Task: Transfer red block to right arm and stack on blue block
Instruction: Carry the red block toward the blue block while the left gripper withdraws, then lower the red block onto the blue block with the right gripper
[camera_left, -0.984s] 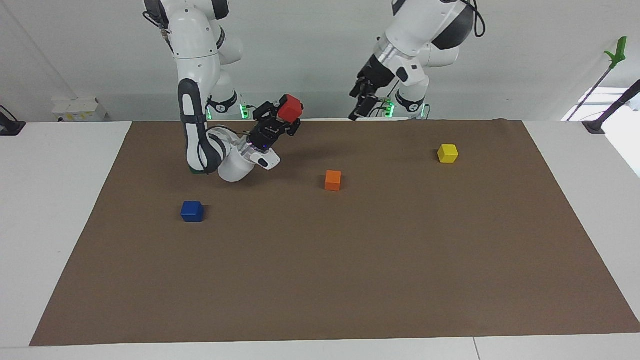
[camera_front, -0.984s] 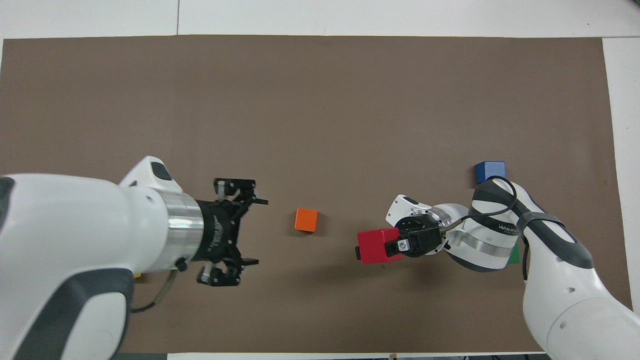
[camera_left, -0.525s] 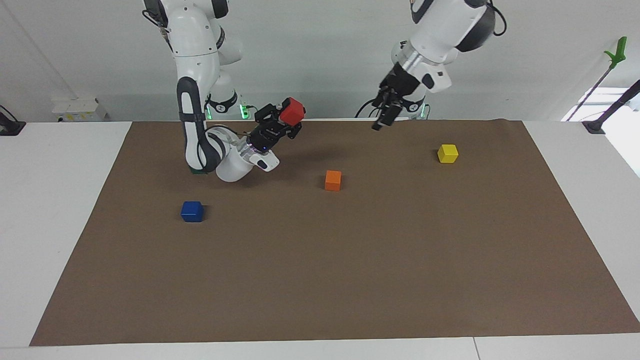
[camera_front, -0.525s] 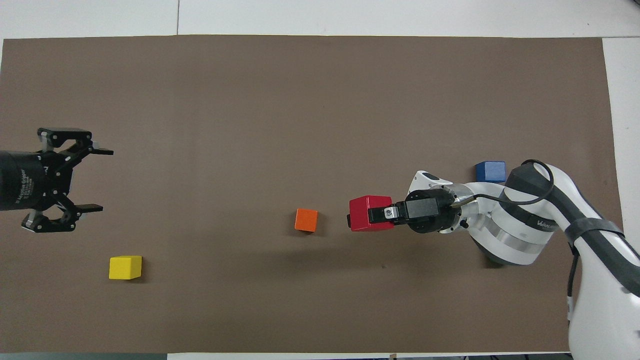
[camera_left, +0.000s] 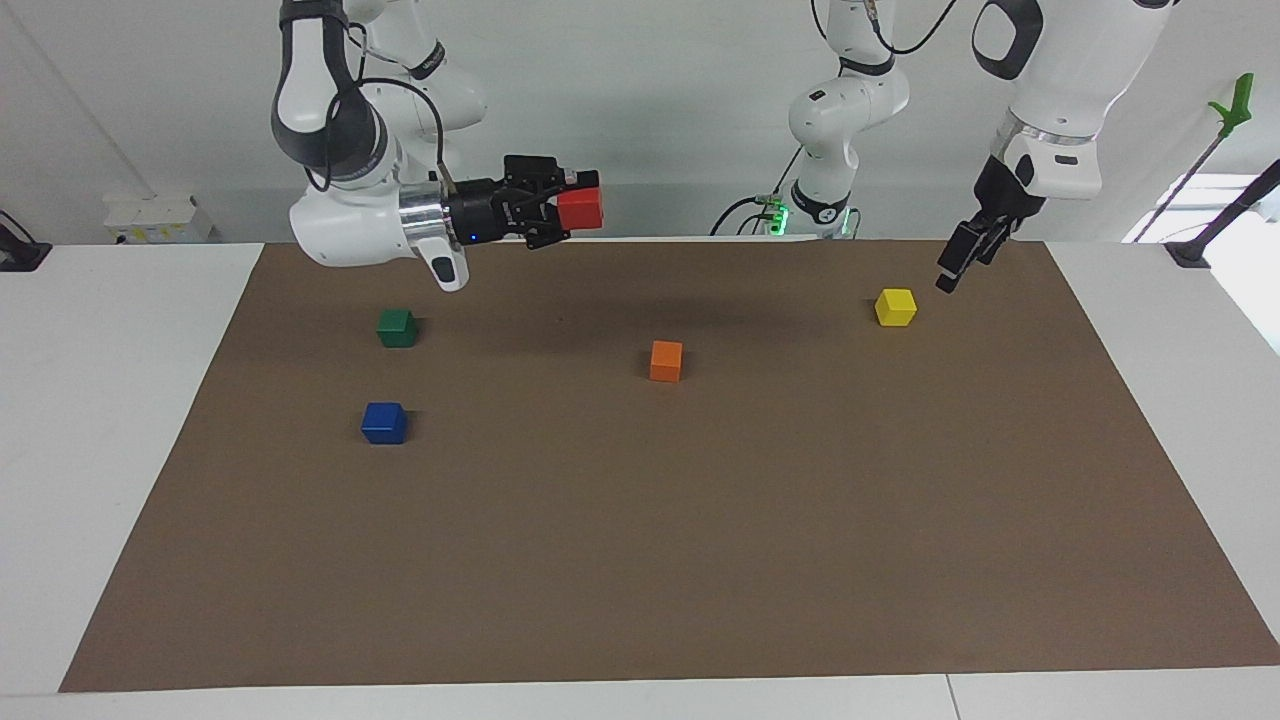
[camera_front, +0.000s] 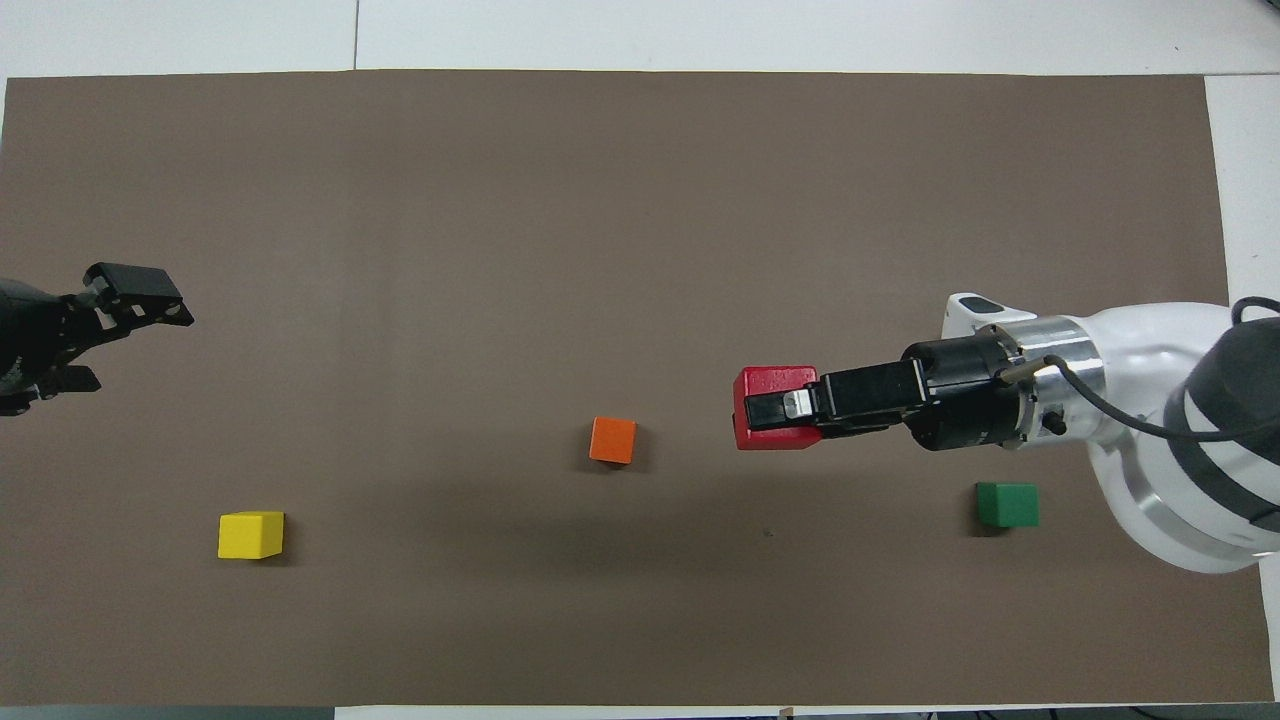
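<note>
Brown mat (camera_left: 700, 560): the right gripper (camera_left: 560, 210) pinches the red block (camera_left: 581, 209), seemingly light and rigid, by opposite faces, aloft; blue block (camera_left: 384, 423) on mat; left gripper (camera_left: 965, 258), fingers indistinct, waits.

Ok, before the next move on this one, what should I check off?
1. Red block gripped by the right gripper: ok, clamped and raised.
2. Left gripper out of the way: ok, open, up beside the yellow block.
3. Blue block top free: ok, it stands alone on the mat.
4. Red block above the blue block: not ok, it hangs over bare mat toward the middle.
5. Green block clear of the blue block: ok, apart, nearer to the robots.
6. Red block square to the blue block: cannot tell.
</note>
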